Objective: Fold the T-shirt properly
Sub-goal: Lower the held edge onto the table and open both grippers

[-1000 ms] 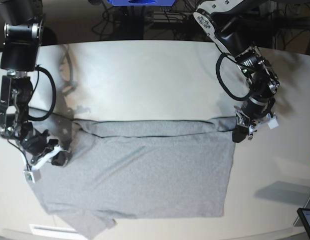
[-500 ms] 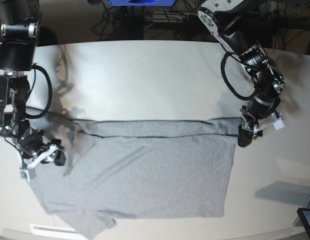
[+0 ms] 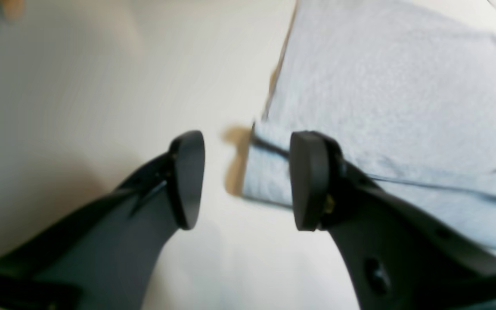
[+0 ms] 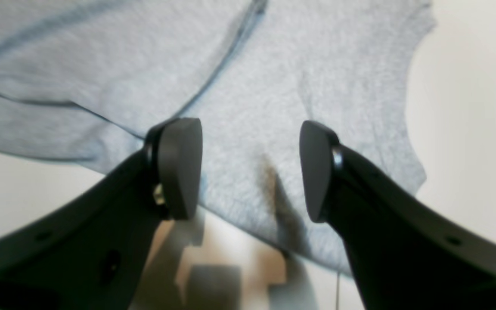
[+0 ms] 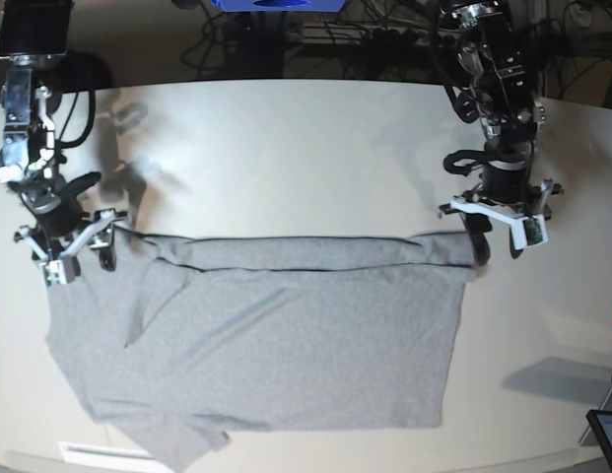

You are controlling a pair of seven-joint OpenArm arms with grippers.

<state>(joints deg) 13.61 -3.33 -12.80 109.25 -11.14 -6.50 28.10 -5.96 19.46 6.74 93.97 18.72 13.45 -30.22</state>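
The T-shirt (image 5: 286, 345) lies flat on the pale worktop (image 5: 286, 148), plain grey side up, taking up the near half of the surface. Its far edge is doubled over into a long narrow band (image 5: 306, 253) that runs almost the whole width of the shirt, with a dark seam line along it. One sleeve (image 5: 177, 439) sticks out at the near corner of the shirt, close to the worktop's front edge.

The left tool (image 5: 496, 245) hangs just above the far corner of the T-shirt at the end of that folded band. Its jaws stand apart and nothing is between them; in the left wrist view the corner of the cloth (image 3: 269, 172) shows in the gap between the two black fingers (image 3: 185, 178), lying on the worktop below, not pinched.

The right tool (image 5: 74, 258) is at the opposite end of the band, over the shirt's other far corner. It too is released, jaws spread wide. From the right wrist view grey fabric (image 4: 274, 86) fills the space beneath the fingers (image 4: 179, 168), and the shirt's edge curves away beside them onto bare worktop. Neither tool touches the cloth as far as I can see.
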